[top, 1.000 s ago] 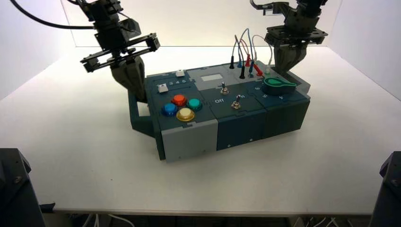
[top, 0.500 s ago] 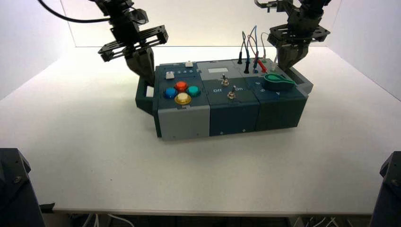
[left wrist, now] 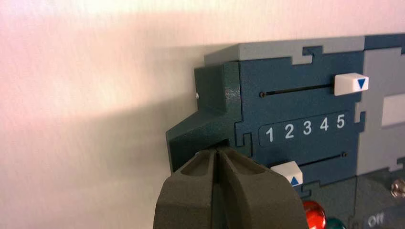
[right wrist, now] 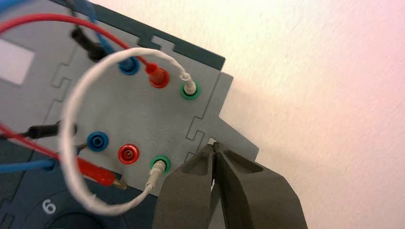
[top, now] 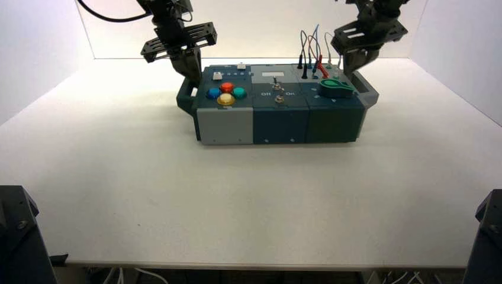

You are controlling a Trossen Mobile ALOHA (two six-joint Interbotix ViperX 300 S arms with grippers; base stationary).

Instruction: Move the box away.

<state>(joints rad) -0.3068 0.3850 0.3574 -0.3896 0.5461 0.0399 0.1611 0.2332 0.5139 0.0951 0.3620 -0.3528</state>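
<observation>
I am standing behind a white table (top: 118,195) with both my arms reaching forward to a large dark teal-grey modular control box (top: 278,118), which is sitting toward the far middle of the tabletop with its long front facing me. My left gripper (left wrist: 217,151) is pressing down at the box's left side handle (left wrist: 200,131), its two dark fingers (left wrist: 191,191) pinched together on the handle's edge with no gap showing between their tips. My right gripper (right wrist: 215,147) is doing the same at the right side handle (right wrist: 239,143), its fingers closed tip to tip around the thin grey edge there.

On the box's left top I am seeing four round buttons (top: 225,93), blue, red, green and yellow, clustered in a diamond. Beyond them are two white sliders (left wrist: 351,84) either side of a strip numbered 1 2 3 4 5; the farther slider is sitting past the 5, the nearer one (left wrist: 286,171) beneath the 1 and 2. Two small metal toggle switches (top: 276,89) are standing in the middle section, one between the words Off and On. A green knob (top: 337,90) is lying on the right section, and behind it looped wires (right wrist: 76,114), white, red and blue, are plugged into coloured sockets.
</observation>
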